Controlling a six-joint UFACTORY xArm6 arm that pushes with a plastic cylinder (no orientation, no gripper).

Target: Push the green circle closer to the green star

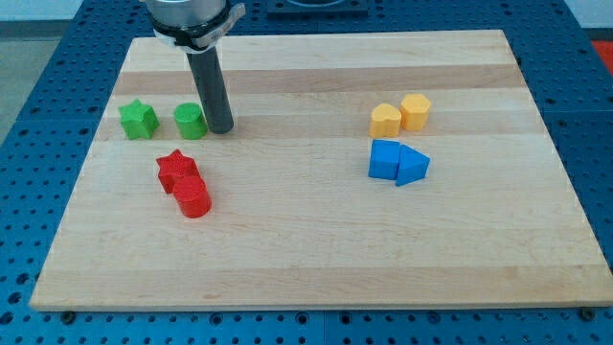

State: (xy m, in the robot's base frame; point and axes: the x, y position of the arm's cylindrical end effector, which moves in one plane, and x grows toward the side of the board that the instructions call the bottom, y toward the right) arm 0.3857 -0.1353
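Observation:
The green circle point(190, 121) sits on the wooden board point(316, 240) at the view's left. The green star point(138, 119) lies a short gap to its left. My tip point(219, 128) stands right beside the green circle's right side, touching it or nearly so; I cannot tell which. The dark rod rises from the tip toward the view's top.
A red star point(175, 170) and a red cylinder point(192, 196) touch each other below the green blocks. At the view's right sit two yellow blocks point(385, 120) point(416, 110), and below them a blue cube point(384, 159) and a blue triangle point(413, 166).

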